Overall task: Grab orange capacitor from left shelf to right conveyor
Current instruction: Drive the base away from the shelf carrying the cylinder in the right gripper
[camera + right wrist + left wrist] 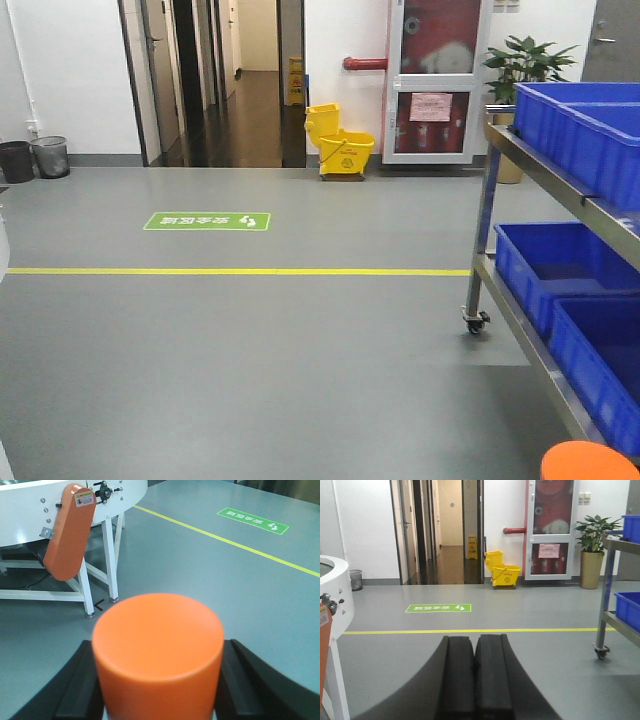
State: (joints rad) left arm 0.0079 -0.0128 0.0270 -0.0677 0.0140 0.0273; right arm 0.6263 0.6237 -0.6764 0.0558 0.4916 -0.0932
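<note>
My right gripper is shut on the orange capacitor, a bright orange cylinder seen top-on between the two black fingers; its printed side is hidden. Its orange top also shows at the bottom right of the front view. The conveyor shows as a white outer rim on white legs at the upper left of the right wrist view and at the left edge of the left wrist view. The steel shelf with blue bins stands on the right. My left gripper is shut and empty above the floor.
An orange guard hangs on the conveyor frame. A yellow floor line and a green floor sign lie ahead. A yellow mop bucket, a potted plant and two waste bins stand by the far wall.
</note>
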